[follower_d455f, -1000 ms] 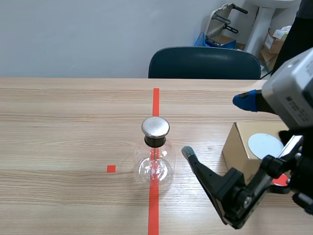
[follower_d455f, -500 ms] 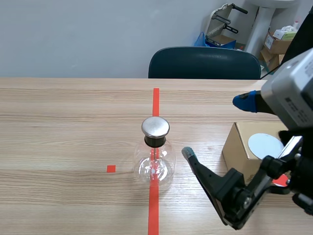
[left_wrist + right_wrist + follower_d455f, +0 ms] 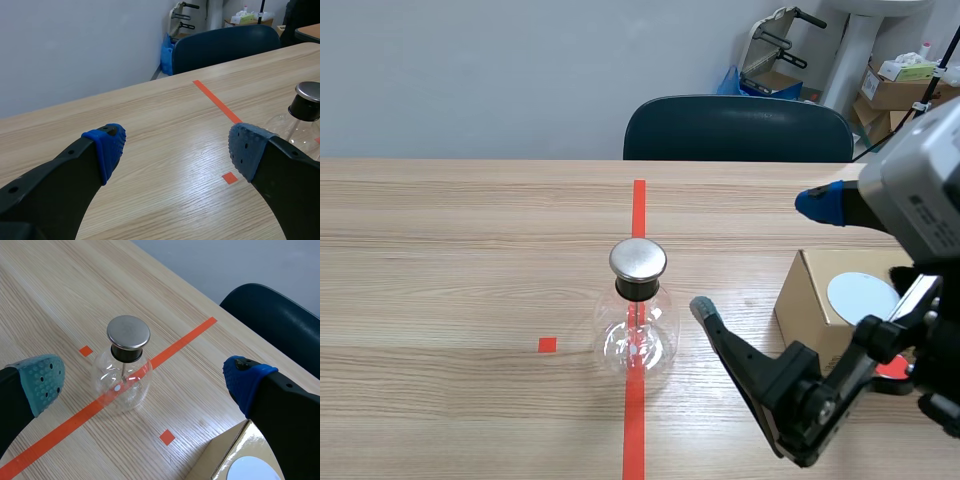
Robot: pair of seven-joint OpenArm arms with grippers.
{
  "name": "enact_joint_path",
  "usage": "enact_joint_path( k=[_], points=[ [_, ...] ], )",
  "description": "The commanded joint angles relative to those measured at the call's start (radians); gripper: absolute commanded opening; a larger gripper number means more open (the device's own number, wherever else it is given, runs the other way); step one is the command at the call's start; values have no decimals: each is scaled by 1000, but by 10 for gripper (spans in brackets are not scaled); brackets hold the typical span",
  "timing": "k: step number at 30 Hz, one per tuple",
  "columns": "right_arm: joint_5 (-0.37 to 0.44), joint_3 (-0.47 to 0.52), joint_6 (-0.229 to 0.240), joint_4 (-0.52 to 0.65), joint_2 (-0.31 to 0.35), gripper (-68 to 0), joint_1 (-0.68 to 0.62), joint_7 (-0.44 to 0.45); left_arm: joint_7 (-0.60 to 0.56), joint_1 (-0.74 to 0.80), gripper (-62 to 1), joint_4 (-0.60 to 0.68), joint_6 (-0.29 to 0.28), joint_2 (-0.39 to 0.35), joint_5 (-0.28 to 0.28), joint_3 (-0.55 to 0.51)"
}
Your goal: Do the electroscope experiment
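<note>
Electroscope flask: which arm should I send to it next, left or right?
Right, probably. The right gripper is open with the flask ahead between its fingers. The left gripper, also open, has the flask off beside one finger, and its arm does not show in the scene view.

The glass flask (image 3: 638, 330) stands alone on the red line in the middle of the counter (image 3: 440, 260) - bare wood lies all around it, widest on the left side. On the right a cardboard box (image 3: 810, 300) stands near. The right tool (image 3: 761, 257), fingers wide apart, puts one finger in the gap between box and flask. A chair (image 3: 738, 128) stands behind the far edge.
</note>
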Motion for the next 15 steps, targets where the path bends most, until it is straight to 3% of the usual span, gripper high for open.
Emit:
enact_joint_path(
  k=[1, 15],
  points=[
    [8, 12, -3, 6, -1, 4, 6, 14, -8, 0, -159, 16, 0, 5, -7, 3],
    [8, 12, -4, 6, -1, 4, 6, 14, -2, 0, -159, 16, 0, 5, -7, 3]
  ],
)
